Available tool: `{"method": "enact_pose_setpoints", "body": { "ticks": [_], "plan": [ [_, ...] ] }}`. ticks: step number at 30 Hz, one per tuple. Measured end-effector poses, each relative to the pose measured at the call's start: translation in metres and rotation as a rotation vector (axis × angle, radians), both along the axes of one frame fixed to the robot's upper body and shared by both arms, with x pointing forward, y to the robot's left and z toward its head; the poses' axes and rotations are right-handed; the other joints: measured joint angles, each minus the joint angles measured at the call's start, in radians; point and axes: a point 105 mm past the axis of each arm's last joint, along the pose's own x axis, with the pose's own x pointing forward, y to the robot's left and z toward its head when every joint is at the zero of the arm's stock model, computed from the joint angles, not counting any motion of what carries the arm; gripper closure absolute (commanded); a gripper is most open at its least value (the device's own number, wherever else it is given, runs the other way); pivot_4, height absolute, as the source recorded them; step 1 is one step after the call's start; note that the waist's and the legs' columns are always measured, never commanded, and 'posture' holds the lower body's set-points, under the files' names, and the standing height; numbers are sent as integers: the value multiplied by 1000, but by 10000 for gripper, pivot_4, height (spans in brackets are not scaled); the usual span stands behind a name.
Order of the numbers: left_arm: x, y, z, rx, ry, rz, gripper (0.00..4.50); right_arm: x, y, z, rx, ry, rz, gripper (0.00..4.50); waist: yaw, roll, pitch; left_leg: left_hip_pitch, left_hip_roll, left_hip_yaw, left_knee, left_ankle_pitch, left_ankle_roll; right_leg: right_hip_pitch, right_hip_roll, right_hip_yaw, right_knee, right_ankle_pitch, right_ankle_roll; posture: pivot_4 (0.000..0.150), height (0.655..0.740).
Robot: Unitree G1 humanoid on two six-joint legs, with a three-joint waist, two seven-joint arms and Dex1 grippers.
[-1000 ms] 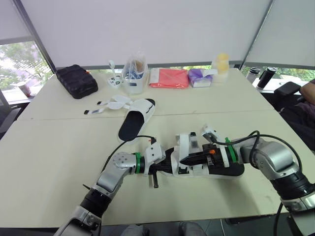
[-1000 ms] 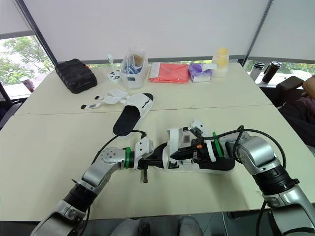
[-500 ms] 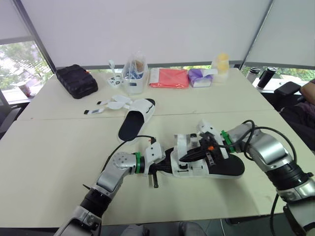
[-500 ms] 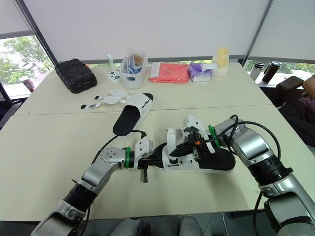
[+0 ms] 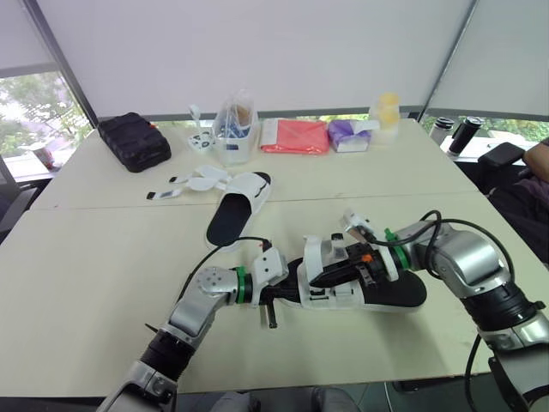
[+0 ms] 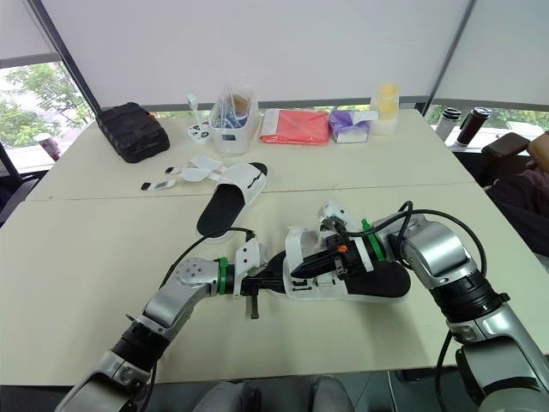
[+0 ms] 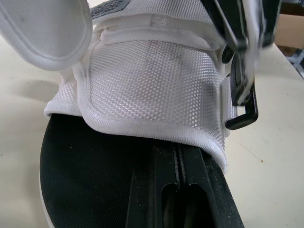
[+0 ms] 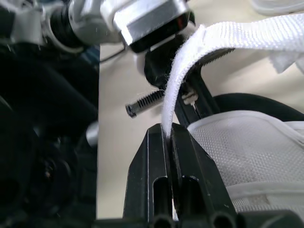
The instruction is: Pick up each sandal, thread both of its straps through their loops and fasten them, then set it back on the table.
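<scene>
Centrally, just inside the front edge of the table (image 5: 86,283), one sandal (image 5: 382,293) is shown lying flat, its black insole (image 7: 85,180) overlain by the left gripper (image 7: 178,152) with fingers together and its white strap (image 8: 228,35) clamped by the right gripper (image 8: 168,129), with open tabletop either side and the second sandal (image 5: 233,209) farther back toward the blinds (image 5: 257,51).

An office meeting room; pale tables (image 5: 103,257) pushed together lie under the right gripper (image 5: 321,279); roller blinds (image 5: 257,51) cover big windows (image 5: 26,112) far beyond it; a black office chair (image 5: 502,159) stands off to its right.
</scene>
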Motion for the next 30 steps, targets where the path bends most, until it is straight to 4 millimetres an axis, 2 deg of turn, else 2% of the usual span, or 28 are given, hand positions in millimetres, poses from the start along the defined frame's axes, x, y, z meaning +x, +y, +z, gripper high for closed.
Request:
{"method": "enact_pose_setpoints", "body": {
  "ticks": [21,30],
  "plan": [
    [-1,0,-1,-5,0,11,45000,-3,-4,-7,-18,65,-17,44249,-1,0,0,0,0,0,0,0,0,0,0,0,0,0,0,1500,7400],
    [-1,0,-1,-8,2,16,45000,2,-6,-16,-75,-63,11,44249,-1,0,0,1,0,0,0,0,0,1,0,0,0,0,0,1500,7400]
  ]
}}
